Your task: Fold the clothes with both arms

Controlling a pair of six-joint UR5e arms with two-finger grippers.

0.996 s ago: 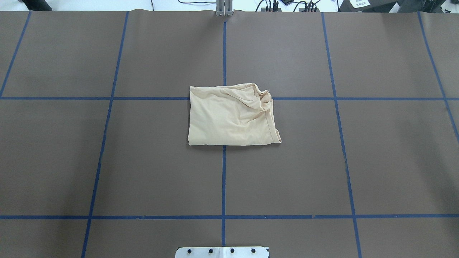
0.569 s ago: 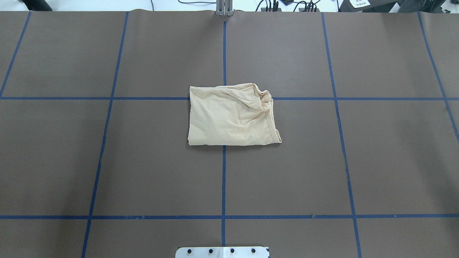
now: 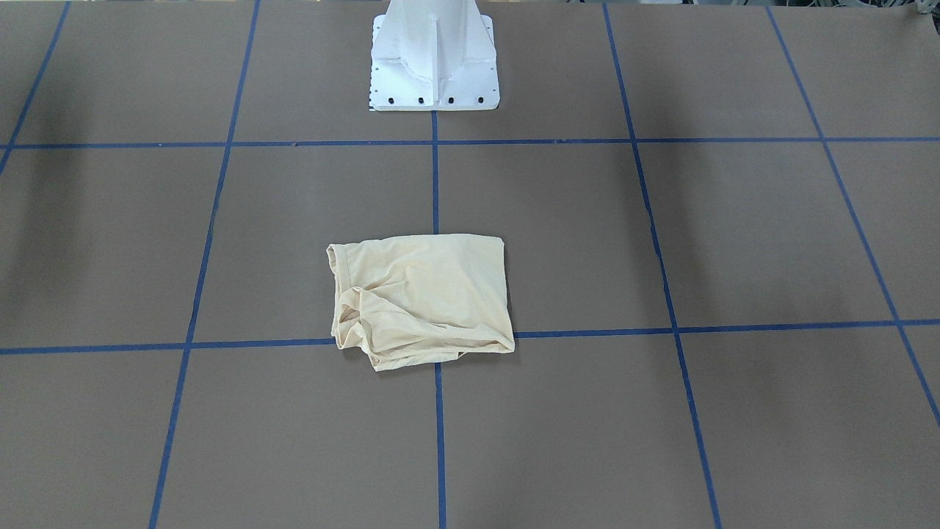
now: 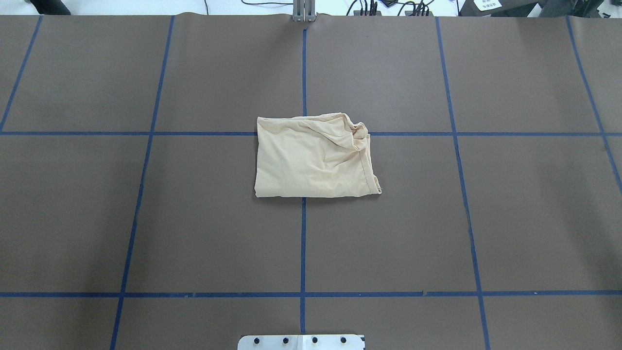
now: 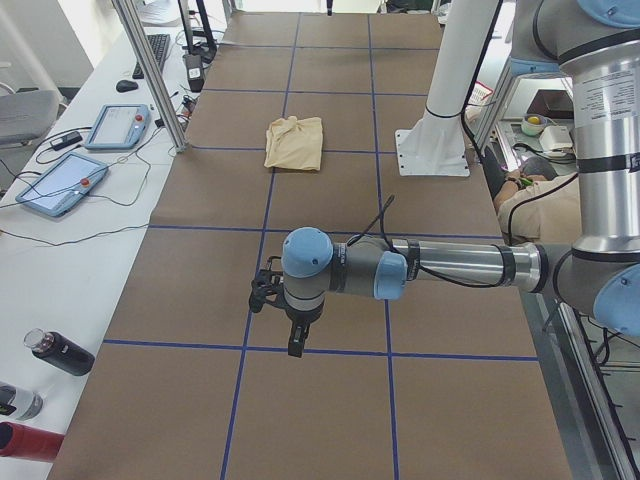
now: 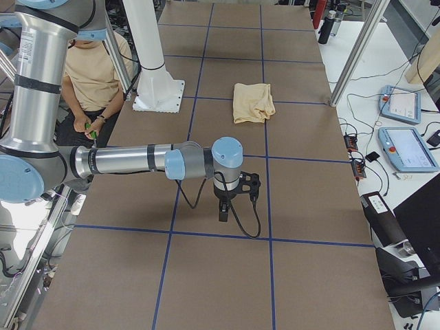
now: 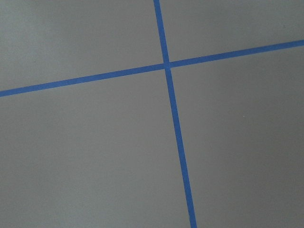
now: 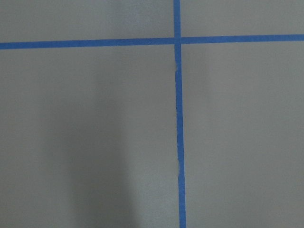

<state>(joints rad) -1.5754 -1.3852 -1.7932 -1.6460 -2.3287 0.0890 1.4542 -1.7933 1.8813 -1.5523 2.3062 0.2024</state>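
The clothes (image 4: 313, 158) are a cream shirt folded into a rough rectangle at the middle of the brown mat, bunched along its right edge, also seen in the front view (image 3: 422, 297) and both side views (image 5: 295, 143) (image 6: 252, 102). No print shows. My left arm reaches low over the mat far from the shirt, its gripper (image 5: 296, 340) pointing down. My right gripper (image 6: 223, 212) hangs likewise at the other end. Neither touches the cloth. I cannot tell whether either is open or shut. Both wrist views show only mat and blue tape.
The white pedestal base (image 3: 433, 66) stands at the robot's edge of the table. A seated person (image 6: 93, 75) is behind it. Teach pendants (image 5: 60, 185) (image 6: 405, 148), bottles (image 5: 60, 352) and metal posts (image 5: 150, 70) line the far side.
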